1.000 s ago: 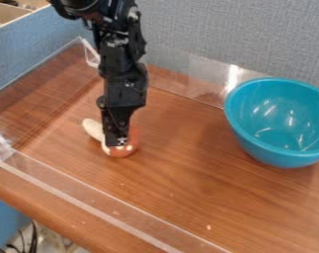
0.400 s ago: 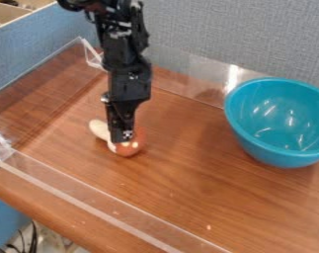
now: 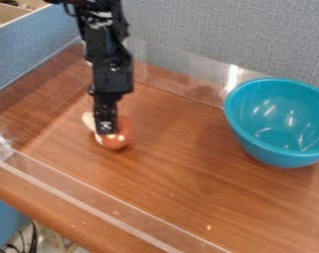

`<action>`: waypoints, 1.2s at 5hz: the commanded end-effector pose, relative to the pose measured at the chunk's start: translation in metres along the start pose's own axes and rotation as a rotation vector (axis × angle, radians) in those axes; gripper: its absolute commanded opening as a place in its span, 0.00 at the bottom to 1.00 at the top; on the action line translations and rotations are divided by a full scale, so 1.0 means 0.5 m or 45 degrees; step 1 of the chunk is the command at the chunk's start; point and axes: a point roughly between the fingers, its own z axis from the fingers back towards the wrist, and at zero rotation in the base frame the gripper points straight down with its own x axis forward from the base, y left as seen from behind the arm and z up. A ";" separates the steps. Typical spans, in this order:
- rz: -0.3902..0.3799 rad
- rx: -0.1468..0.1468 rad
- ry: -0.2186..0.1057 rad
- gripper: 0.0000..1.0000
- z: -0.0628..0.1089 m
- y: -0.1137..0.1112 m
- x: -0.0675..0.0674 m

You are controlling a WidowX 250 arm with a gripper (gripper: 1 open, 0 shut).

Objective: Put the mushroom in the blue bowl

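The mushroom (image 3: 115, 140), with a reddish-brown cap and a cream stem sticking out to the left, is at the left-middle of the wooden table. My gripper (image 3: 109, 128) comes straight down from above and is shut on the mushroom, its dark fingers hiding the middle of it. I cannot tell whether the mushroom touches the table. The blue bowl (image 3: 250, 135) stands upright and empty at the right side, well apart from the gripper.
A low clear plastic wall (image 3: 69, 203) runs around the wooden table (image 3: 189, 173). Tan compartments show at the back left, beyond a grey-blue backdrop.
The arm has swung to the left and slightly back, and the mushroom has moved with it between the fingers. The bowl has stayed put.
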 end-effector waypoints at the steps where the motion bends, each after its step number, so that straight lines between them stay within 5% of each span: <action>1: 0.121 0.133 -0.067 0.00 0.081 0.016 -0.003; 3: 0.199 0.201 -0.111 0.00 0.176 -0.001 0.038; 4: 0.240 0.238 -0.136 0.00 0.217 0.013 0.031; 6: 0.303 0.252 -0.154 0.00 0.143 0.011 -0.006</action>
